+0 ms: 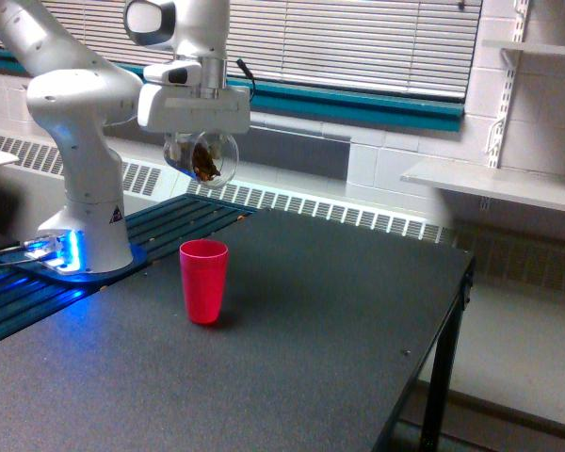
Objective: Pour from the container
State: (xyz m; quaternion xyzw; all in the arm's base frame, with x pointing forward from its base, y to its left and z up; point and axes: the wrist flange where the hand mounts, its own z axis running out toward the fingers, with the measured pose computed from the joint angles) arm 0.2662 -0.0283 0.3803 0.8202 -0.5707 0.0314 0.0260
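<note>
dark table (339, 320), red cup (204, 281), robot base (89, 247)

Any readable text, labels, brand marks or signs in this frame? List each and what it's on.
No text can be read anywhere in this frame.
Small dark triangular sticker on the white robot arm's base column: a warning-type sign, its symbol too small to read.
Opaque red plastic cup: no print visible.
Small clear glass mug in the end effector: no marking visible.
Dark table top: none.

The clear glass container (203, 158), brown granules inside, hangs tipped on its side in midair.
</note>
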